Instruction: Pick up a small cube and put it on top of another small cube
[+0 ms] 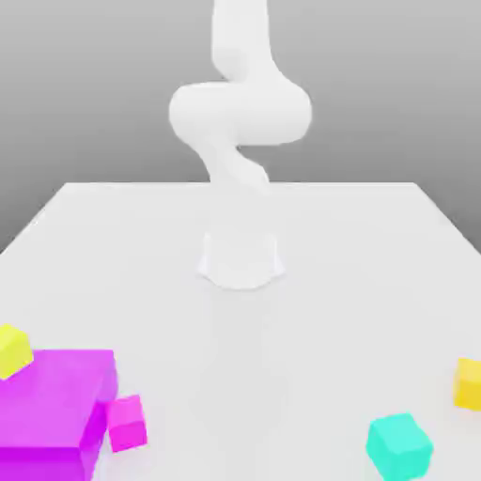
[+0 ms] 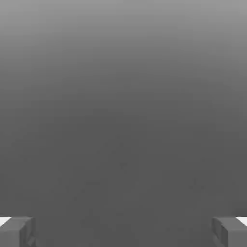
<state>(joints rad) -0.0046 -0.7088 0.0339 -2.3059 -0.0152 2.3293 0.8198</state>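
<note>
Several small cubes lie on the white table near its front edge. A pink cube touches the side of a large magenta block. A yellow cube sits at that block's far corner on the exterior view's left. A teal cube and an orange-yellow cube lie on the exterior view's right. My arm rises from its base at the table's middle. In the hand view my gripper is open, its grey fingertips far apart with nothing between them, facing plain grey background.
The large magenta block fills the front corner on the exterior view's left, much bigger than the small cubes. Bare white tabletop stretches between the arm's base and the cubes.
</note>
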